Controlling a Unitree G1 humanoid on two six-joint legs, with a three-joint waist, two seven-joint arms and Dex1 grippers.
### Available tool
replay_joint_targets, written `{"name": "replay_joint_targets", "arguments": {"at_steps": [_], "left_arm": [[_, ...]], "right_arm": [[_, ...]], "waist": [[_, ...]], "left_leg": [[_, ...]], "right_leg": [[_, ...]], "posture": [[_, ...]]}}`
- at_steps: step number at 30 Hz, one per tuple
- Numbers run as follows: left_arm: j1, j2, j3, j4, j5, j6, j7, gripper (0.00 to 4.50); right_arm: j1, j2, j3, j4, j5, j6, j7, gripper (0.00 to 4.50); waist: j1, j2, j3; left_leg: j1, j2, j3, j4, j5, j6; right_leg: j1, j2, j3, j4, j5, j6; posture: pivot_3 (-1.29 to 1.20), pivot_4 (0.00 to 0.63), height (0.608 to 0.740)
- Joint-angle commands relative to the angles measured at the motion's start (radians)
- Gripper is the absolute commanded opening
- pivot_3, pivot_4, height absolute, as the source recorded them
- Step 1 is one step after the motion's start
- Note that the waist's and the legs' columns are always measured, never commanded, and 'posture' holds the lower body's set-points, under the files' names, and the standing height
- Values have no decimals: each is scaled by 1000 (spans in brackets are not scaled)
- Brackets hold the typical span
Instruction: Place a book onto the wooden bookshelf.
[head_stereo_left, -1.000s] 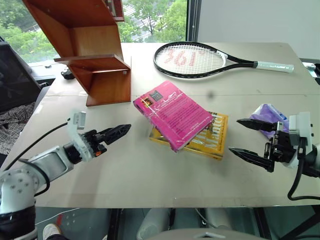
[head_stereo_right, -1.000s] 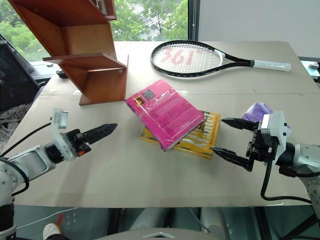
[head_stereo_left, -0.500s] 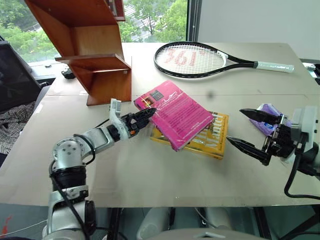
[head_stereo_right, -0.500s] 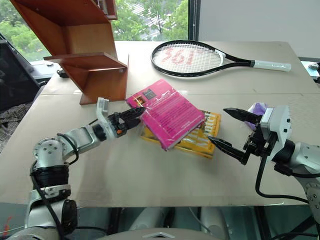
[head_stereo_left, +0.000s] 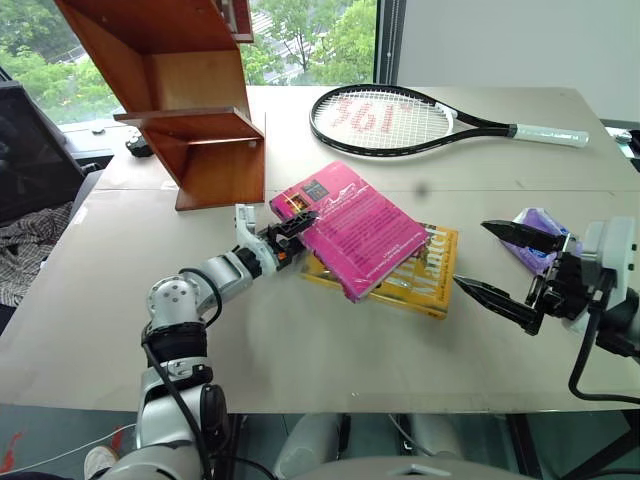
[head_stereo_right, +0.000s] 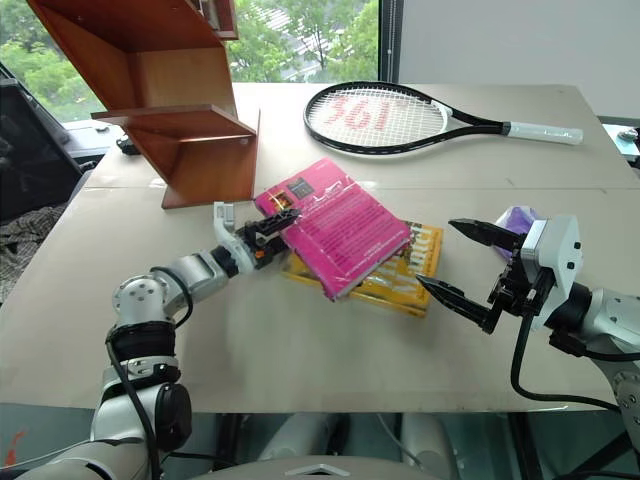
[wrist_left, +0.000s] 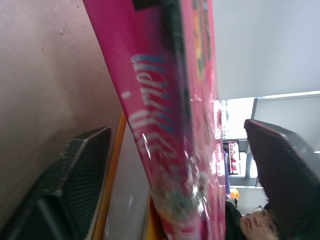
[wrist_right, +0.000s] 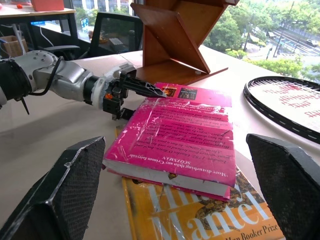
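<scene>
The pink book (head_stereo_left: 360, 228) lies tilted on top of a yellow book (head_stereo_left: 428, 278) in the middle of the table. My left gripper (head_stereo_left: 293, 228) straddles the pink book's left edge, one finger over the cover and one beneath. In the left wrist view the book's spine (wrist_left: 160, 125) stands between the fingers (wrist_left: 80, 170) with a gap on each side, so the jaws are open. My right gripper (head_stereo_left: 505, 265) hangs wide open and empty to the right of both books. The wooden bookshelf (head_stereo_left: 190, 90) stands at the table's far left.
A tennis racket (head_stereo_left: 400, 118) lies across the back of the table. A crumpled purple bag (head_stereo_left: 540, 222) sits behind my right gripper. An office chair (wrist_right: 117, 32) stands past the table's left side.
My left arm has reached forward and to the right, from the open table up to the pink book's left edge, and its fingers have drawn closer together. The right gripper has stayed where it was.
</scene>
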Motion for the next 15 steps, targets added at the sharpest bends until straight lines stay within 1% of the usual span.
{"name": "replay_joint_targets", "arguments": {"at_steps": [1,3,4,5,8,10,12,14,15], "left_arm": [[-35,-17,-5,46,61,-27,-89,1851],[-44,-22,6,68,84,-31,-111,933],[-46,-21,9,73,94,-29,-120,563],[-42,-20,21,70,90,-23,-124,343],[-23,-9,61,25,60,7,-133,290],[-24,15,130,-80,-19,20,-89,290],[-59,45,192,-201,-125,28,9,289],[-110,68,209,-280,-220,30,125,289],[-132,85,197,-318,-236,36,171,289]], "right_arm": [[-17,-8,2,-11,-6,-21,6,4500],[-15,-9,0,-15,-5,-19,6,4500],[-14,-9,-1,-16,-5,-19,6,4500],[-9,-11,-4,-18,-5,-18,9,4500],[-5,-12,-3,-18,-10,-20,12,4500],[-18,-8,3,-6,-13,-22,11,4500],[-39,1,20,18,-25,-33,14,4500],[-65,12,42,46,-40,-46,17,4500],[-79,16,51,60,-45,-52,19,4500]], "waist": [[-1,0,0],[0,0,0],[0,0,0],[-1,0,0],[-3,0,0],[-6,-1,0],[-6,-4,2],[-3,-7,3],[0,-7,3]], "left_leg": [[0,0,0,0,0,0],[0,0,0,0,0,0],[0,0,0,0,0,0],[0,0,0,0,0,0],[0,0,0,0,0,0],[0,0,0,0,0,0],[0,1,0,0,0,0],[-2,1,-1,0,0,0],[-2,1,-2,1,0,0]], "right_leg": [[0,0,0,0,0,0],[0,0,0,0,0,0],[0,0,0,0,0,0],[0,0,0,0,0,0],[0,0,0,0,0,0],[0,0,0,0,0,0],[-2,0,1,1,0,0],[-3,0,1,2,0,0],[-2,0,1,2,0,0]], "posture": [[0,150,740],[0,150,740],[0,150,740],[0,150,740],[0,150,740],[0,150,740],[0,150,740],[0,150,740],[0,150,740]]}}
